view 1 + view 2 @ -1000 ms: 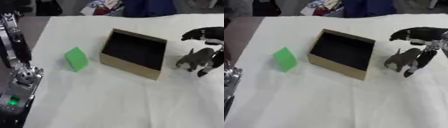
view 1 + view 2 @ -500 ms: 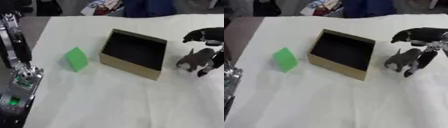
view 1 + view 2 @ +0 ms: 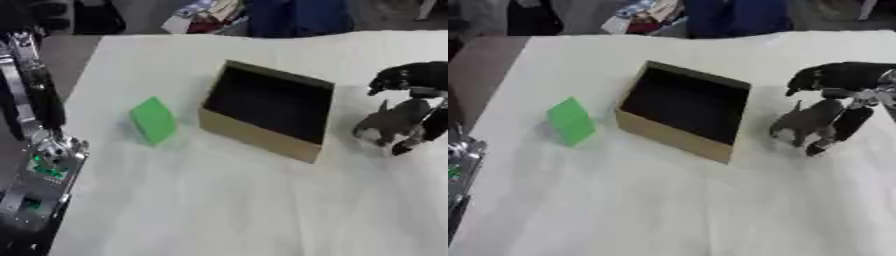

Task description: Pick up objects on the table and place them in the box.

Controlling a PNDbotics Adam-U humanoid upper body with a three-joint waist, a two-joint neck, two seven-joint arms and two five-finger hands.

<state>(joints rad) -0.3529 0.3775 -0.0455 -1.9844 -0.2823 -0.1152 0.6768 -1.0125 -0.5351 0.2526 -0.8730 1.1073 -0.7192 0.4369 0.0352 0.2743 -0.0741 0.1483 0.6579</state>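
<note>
An open cardboard box with a dark inside stands mid-table on the white cloth. A green block lies to its left. Right of the box is a small grey animal figure. My right hand reaches in from the right edge, with its fingers spread open on the far and near sides of the figure. Whether the figure still touches the cloth I cannot tell. My left arm stays at the left edge, off the table; its hand is held up high.
A white cloth covers the table, with bare cloth in front of the box. Dark bags and clutter lie beyond the far edge. The table's left edge runs beside the left arm.
The right hand and the grey figure hold almost the same place, shifted slightly. The box and the green block have not moved.
</note>
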